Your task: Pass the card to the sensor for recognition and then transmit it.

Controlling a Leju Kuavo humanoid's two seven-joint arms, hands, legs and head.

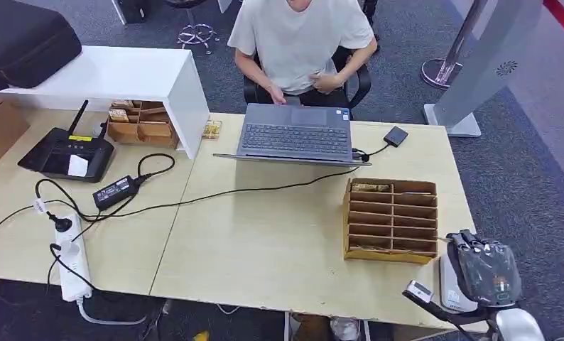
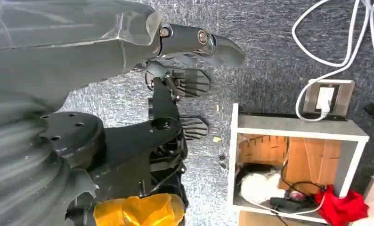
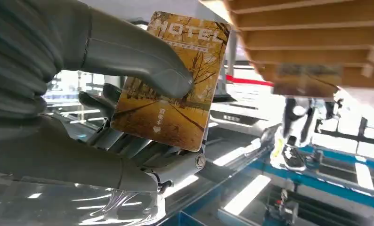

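Across my wooden table [image 1: 265, 241] a person [image 1: 300, 39] sits behind an open grey laptop [image 1: 293, 135]. Left of it I see a white shelf [image 1: 123, 74] carrying a black case [image 1: 23, 39], and on the table a black router [image 1: 66, 153], a power adapter [image 1: 116, 190] and a white power strip [image 1: 73, 259].

The grey thumb [image 3: 142, 66] covers part of the yellow hotel card [image 3: 171, 80]; a second card in the wooden slotted organiser [image 3: 307, 47] is blurred [image 3: 306, 80], its print unreadable.
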